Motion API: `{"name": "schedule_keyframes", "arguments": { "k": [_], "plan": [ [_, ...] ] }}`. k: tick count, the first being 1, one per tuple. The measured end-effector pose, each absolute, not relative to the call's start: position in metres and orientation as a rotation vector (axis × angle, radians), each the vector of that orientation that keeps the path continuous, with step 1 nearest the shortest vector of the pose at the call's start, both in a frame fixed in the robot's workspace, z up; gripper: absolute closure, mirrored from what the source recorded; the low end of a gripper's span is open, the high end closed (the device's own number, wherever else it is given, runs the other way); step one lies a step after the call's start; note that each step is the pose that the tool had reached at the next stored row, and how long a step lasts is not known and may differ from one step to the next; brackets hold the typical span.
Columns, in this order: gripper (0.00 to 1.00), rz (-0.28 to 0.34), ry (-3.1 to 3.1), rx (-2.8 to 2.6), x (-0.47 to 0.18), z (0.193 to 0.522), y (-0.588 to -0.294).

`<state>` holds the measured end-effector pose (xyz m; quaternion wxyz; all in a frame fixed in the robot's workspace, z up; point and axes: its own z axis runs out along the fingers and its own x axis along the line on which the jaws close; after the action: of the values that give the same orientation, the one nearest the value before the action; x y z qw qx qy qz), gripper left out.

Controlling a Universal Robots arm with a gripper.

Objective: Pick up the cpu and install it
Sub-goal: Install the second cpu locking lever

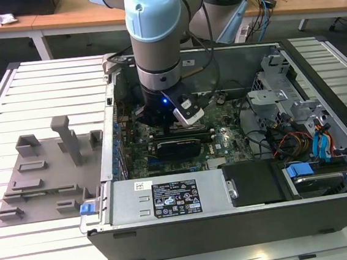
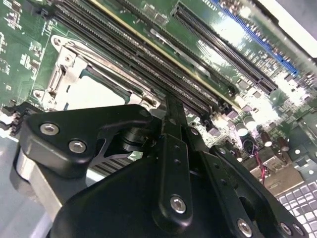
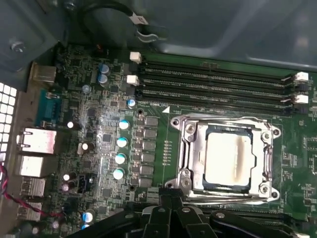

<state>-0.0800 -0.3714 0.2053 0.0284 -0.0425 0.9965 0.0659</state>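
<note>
Where unlabelled, cpu (image 3: 229, 157) in socket (image 3: 184, 144).

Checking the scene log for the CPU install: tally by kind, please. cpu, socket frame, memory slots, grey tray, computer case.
cpu: 1
socket frame: 1
memory slots: 8
grey tray: 1
computer case: 1
Total: 12

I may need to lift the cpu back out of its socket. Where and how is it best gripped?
Judging from the first wrist view, the cpu lies flat inside the socket's metal frame, only its pale top exposed. Come straight down from above and pinch two opposite edges of the raised lid; the frame probably blocks any sideways approach.
</note>
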Motion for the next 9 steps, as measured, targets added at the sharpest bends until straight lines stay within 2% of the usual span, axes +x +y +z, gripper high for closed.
{"name": "schedule_keyframes", "arguments": {
  "k": [9],
  "plan": [
    [0.89, 0.254, 3.070, -0.146, -0.0807, 0.1988, -0.3705]
  ]
}}
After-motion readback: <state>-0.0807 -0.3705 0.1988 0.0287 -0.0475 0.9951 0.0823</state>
